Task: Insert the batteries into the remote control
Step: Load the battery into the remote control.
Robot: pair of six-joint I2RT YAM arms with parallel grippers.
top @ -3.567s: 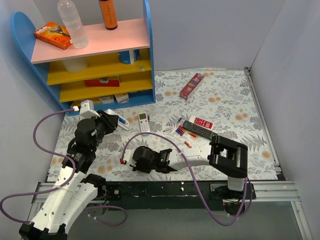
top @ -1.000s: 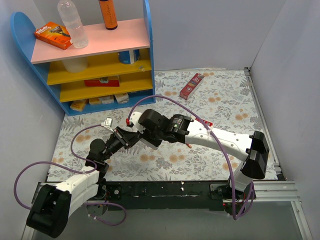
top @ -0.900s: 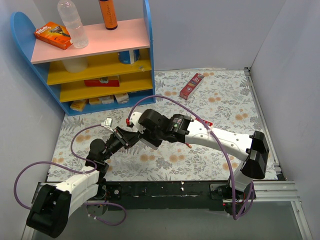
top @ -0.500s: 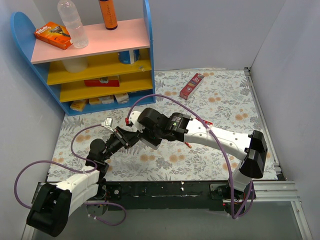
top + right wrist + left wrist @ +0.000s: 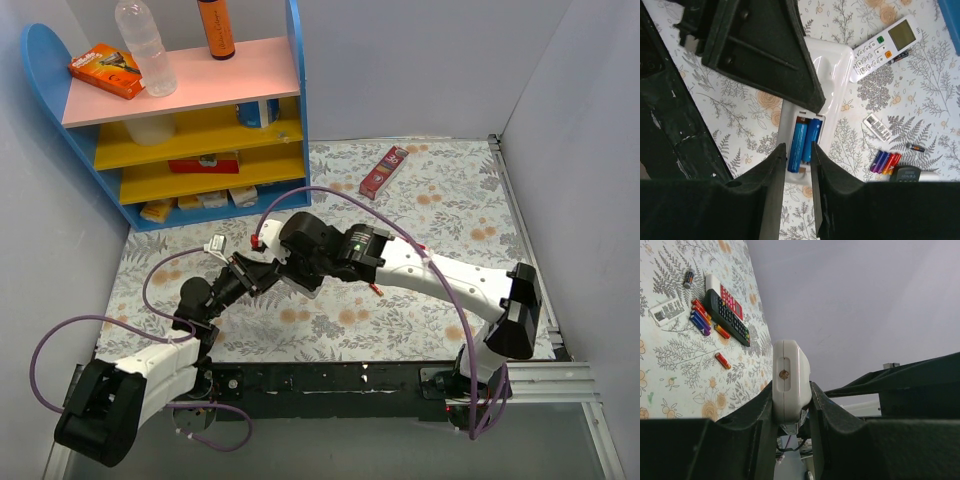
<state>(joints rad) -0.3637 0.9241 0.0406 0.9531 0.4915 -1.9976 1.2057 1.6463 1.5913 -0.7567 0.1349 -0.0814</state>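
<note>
My left gripper (image 5: 791, 405) is shut on a white remote (image 5: 790, 380), held edge-on above the table. In the right wrist view this remote (image 5: 832, 60) faces up with its battery bay open and two blue batteries in it. My right gripper (image 5: 798, 147) is part open at the left blue battery (image 5: 797, 135); the other blue battery (image 5: 812, 134) lies beside it. In the top view the two grippers, left (image 5: 245, 272) and right (image 5: 283, 268), meet over the table's middle. Loose blue and red batteries (image 5: 886, 161) lie in a cluster on the cloth.
A second white remote with a screen (image 5: 885, 47) lies on the cloth. Beyond the held remote lie a black remote (image 5: 727, 317), a red-and-white remote (image 5: 730, 295), a lone red battery (image 5: 722, 360) and a small white cover (image 5: 877, 126). A shelf unit (image 5: 200, 130) and a red box (image 5: 384, 170) stand farther back.
3.6 s ago the arms were apart, the right one folded low. Now they meet over the held remote. Over the last second the right wrist shifted slightly.
</note>
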